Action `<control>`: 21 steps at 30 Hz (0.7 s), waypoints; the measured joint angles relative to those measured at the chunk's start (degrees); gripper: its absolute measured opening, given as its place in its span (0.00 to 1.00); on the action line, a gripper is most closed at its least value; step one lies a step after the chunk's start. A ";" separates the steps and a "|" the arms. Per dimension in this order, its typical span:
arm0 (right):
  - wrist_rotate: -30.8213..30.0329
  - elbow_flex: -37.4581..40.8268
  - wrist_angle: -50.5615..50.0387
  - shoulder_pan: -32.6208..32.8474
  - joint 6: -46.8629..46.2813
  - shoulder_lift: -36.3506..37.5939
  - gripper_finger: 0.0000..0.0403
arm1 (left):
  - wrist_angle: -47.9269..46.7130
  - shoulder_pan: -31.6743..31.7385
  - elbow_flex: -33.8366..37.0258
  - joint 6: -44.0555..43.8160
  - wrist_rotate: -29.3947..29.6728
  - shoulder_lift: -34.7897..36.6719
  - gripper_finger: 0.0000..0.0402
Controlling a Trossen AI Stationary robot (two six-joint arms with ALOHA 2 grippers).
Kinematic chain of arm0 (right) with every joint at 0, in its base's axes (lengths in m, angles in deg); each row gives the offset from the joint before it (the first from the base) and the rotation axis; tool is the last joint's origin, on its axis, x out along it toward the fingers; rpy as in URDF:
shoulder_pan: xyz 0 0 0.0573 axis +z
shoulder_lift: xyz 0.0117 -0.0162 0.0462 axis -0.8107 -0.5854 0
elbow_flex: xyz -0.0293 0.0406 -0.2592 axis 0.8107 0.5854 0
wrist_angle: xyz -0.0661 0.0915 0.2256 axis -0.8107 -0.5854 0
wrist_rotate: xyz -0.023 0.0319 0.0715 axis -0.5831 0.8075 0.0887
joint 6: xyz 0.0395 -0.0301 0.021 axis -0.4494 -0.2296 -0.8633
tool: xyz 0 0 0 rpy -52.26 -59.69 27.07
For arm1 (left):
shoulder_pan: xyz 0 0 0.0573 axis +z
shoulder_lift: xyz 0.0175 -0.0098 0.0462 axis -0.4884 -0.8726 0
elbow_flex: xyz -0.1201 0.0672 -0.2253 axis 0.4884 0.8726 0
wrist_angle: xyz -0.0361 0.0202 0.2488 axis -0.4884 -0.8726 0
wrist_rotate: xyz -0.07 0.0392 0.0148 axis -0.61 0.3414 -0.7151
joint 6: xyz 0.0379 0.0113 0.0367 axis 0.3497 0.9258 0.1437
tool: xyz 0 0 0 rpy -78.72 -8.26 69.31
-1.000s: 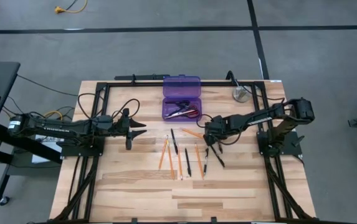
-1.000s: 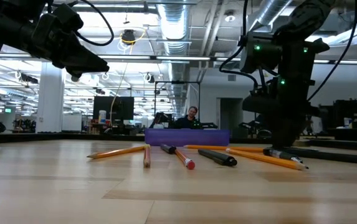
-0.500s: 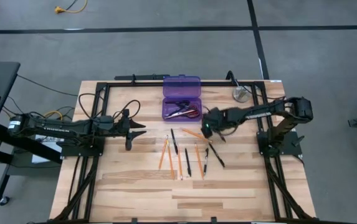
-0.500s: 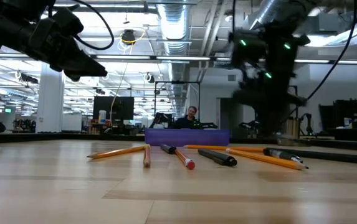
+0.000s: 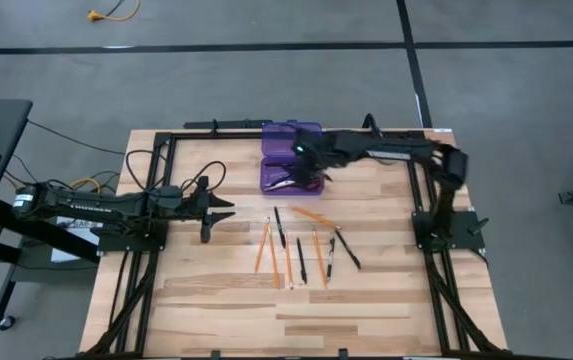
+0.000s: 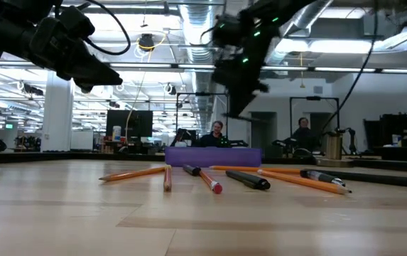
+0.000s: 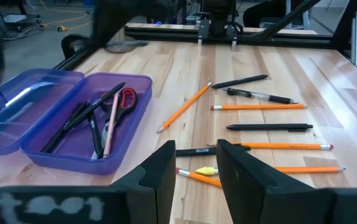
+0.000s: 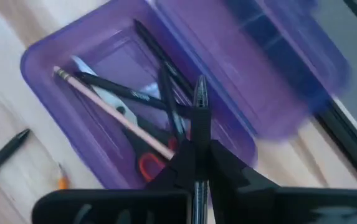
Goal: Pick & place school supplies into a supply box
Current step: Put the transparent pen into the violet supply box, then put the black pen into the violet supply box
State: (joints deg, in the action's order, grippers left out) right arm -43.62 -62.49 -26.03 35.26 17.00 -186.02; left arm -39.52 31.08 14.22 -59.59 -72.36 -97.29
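The open purple supply box (image 5: 290,160) lies near the table's far edge, its lid folded back. In its tray (image 8: 103,81) lie red-handled scissors (image 7: 125,99), dark pens and a pencil. My right gripper (image 8: 198,158) hangs over the tray (image 5: 312,172), shut on a dark pen (image 8: 200,102). Several orange pencils and dark pens (image 5: 301,245) lie flat on the table's middle. My left gripper (image 7: 197,171) is open and hovers left of them (image 5: 224,211), touching nothing. My right gripper pinches the dark pen between its two fingers, partway along the barrel (image 8: 198,140). The pen lies along the fingers, and its free end (image 8: 200,93) sticks out past the fingertips. The fingers slant down from above. The pen is lifted clear, above the box's tray.
A black metal frame (image 5: 216,131) borders the table. The right arm (image 5: 396,148) stretches along the far edge from its base (image 5: 446,225). Bare wood lies toward the near edge (image 5: 286,320). People (image 6: 219,132) sit in the room behind.
My right gripper has risen from the pens on the right of the table's middle. It has swung toward the far edge and left until it is over the box's tray, carrying the dark pen. The left arm has kept still.
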 joint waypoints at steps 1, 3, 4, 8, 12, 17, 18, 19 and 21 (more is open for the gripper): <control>1.03 -2.37 -0.48 -0.30 2.14 -2.38 0.01 | 0.00 0.00 0.00 0.00 -0.02 0.00 0.27; 3.53 -6.83 -1.06 -0.51 6.31 -7.06 0.02 | 0.00 0.00 0.00 0.01 -0.39 0.01 0.27; 4.08 -8.88 -1.79 -0.51 8.19 -9.03 0.02 | -0.02 0.00 0.00 0.02 -0.54 0.01 0.27; 4.70 -16.03 -4.25 -0.34 12.60 -14.96 0.07 | -0.02 0.00 0.00 0.04 -0.65 0.00 0.27; 4.84 -20.45 -8.57 -0.39 13.62 -18.25 0.19 | -0.07 0.00 0.00 0.07 -0.70 0.01 0.27; 5.13 -21.83 -11.49 -0.39 13.52 -18.46 0.36 | -0.41 0.00 0.00 0.76 -0.72 0.00 0.27; 4.91 -21.86 -11.77 -0.36 13.20 -18.18 0.40 | -0.41 0.00 0.00 0.78 -0.70 0.01 0.27; 4.79 -21.86 -12.96 -0.36 12.32 -17.59 0.42 | -0.42 0.00 0.00 0.79 -0.70 0.01 0.27; 4.79 -21.88 -16.01 -0.25 9.67 -15.96 0.47 | -0.55 0.00 0.00 0.99 -0.70 0.02 0.27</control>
State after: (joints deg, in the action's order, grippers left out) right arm -38.82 -84.38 -42.04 35.01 26.67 -201.98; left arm -40.07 31.08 14.22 -58.60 -73.06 -97.27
